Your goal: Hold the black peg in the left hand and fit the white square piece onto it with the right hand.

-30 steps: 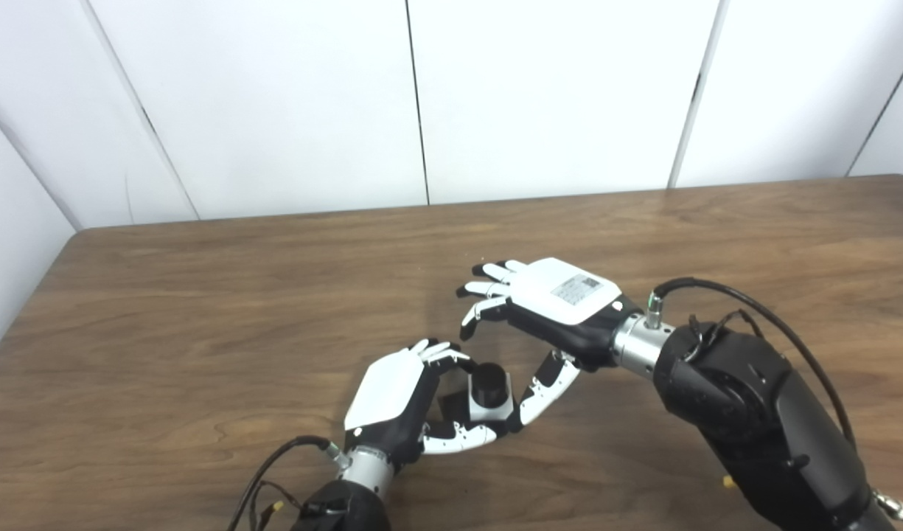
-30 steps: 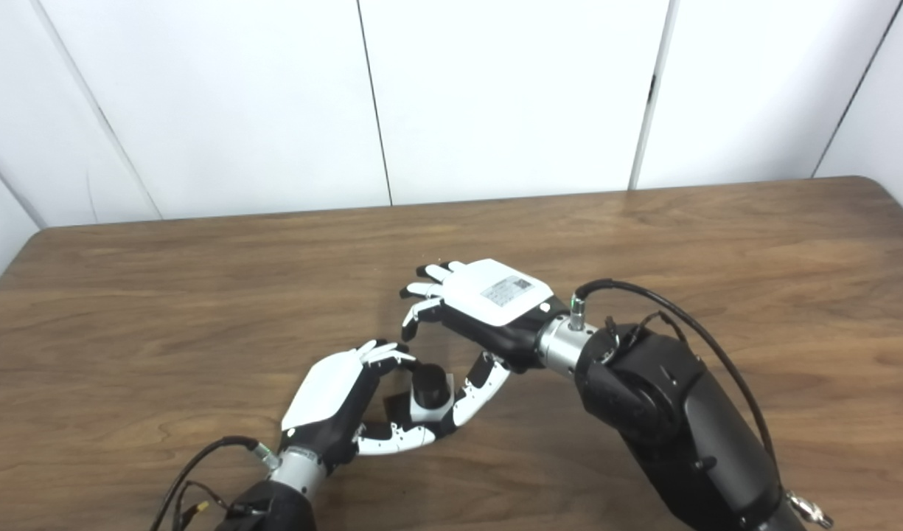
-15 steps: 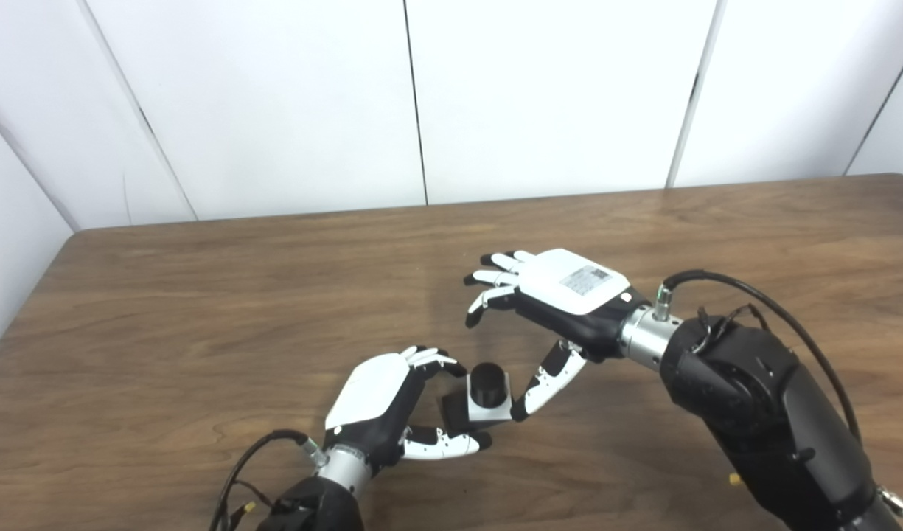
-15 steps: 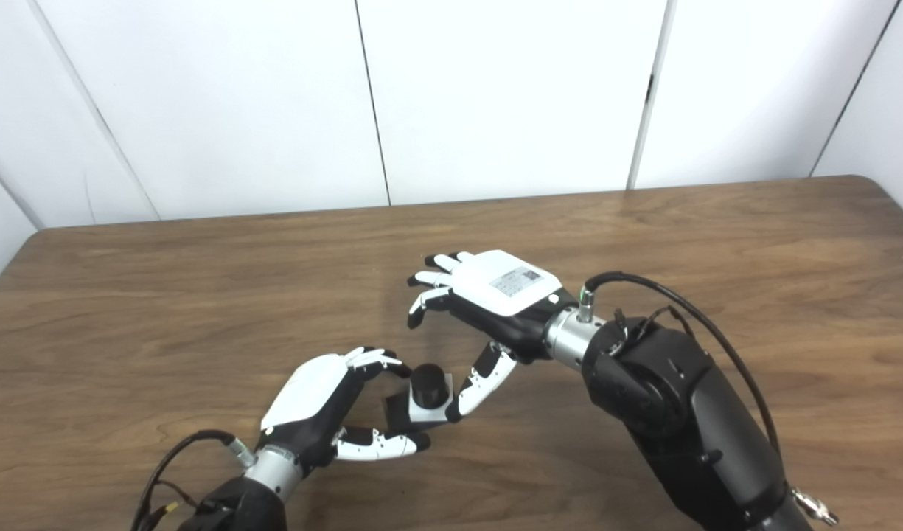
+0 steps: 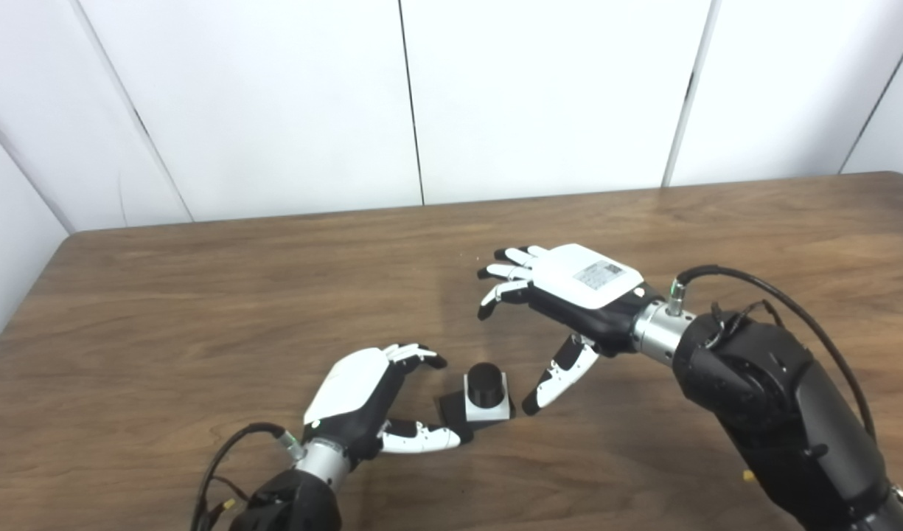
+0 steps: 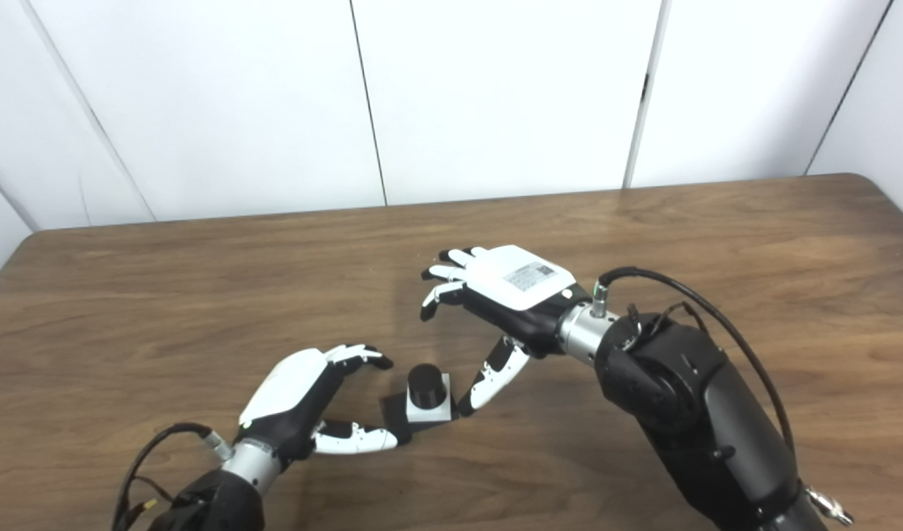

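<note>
The black peg (image 5: 486, 383) stands upright on the wooden table (image 5: 200, 310), its round top poking up through the white square piece (image 5: 488, 409), which sits around its base. A flat black base shows to the left under the white piece. My left hand (image 5: 366, 398) lies just left of the assembly, open, fingers and thumb curved toward it without touching. My right hand (image 5: 562, 302) hovers to the right and behind, open, thumb pointing down close to the white piece's right edge. The same scene shows in the right eye view, with the peg (image 6: 426, 383) between both hands.
White wall panels (image 5: 422, 96) stand behind the table's far edge. Both dark forearms, with their cables, come in from the bottom corners.
My left hand has drawn back to the left. My right hand has lifted away to the right. The peg and white piece stay on the table.
</note>
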### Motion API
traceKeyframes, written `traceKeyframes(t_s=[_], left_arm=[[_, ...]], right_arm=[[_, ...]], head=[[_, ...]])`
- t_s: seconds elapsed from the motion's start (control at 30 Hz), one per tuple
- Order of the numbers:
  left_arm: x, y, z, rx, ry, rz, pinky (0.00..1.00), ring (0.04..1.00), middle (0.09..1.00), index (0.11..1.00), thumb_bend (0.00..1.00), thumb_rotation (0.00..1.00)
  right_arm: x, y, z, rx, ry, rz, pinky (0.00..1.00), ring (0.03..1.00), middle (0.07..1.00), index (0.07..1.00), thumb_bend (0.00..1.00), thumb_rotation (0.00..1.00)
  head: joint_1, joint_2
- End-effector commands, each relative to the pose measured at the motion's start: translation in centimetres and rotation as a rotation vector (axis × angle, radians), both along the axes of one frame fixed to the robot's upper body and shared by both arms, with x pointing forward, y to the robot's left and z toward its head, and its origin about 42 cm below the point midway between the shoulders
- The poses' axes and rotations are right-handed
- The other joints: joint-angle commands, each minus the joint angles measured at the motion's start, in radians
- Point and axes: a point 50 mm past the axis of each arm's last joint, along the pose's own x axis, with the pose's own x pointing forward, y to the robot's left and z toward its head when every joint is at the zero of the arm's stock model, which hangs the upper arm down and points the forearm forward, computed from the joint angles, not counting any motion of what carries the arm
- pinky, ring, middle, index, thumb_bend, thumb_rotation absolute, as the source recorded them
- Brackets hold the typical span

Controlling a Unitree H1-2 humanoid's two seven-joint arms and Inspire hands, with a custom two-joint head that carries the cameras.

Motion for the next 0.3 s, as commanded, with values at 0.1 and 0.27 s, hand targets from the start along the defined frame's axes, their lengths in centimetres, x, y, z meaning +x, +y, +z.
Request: traceKeyframes(t_s=[0.1,0.27], left_arm=[[-0.1,1.5,1.8,-0.011,-0.12,0.071,0.86,0.919,0.9,0.815,0.91,0.61],[-0.3,2.5,1.8,-0.101,-0.164,0.156,0.85,0.937,0.918,0.838,0.82,0.73]], right_arm=[[-0.2,-1.8,1.8,0.034,-0.056,-0.044,1.0,1.0,0.961,0.806,0.96,0.41],[-0.4,-3.4,1.2,0.09,-0.034,-0.096,0.98,1.0,0.969,0.84,0.94,0.4]], head=[[-0.005,-0.001],[-0.013,-0.002]])
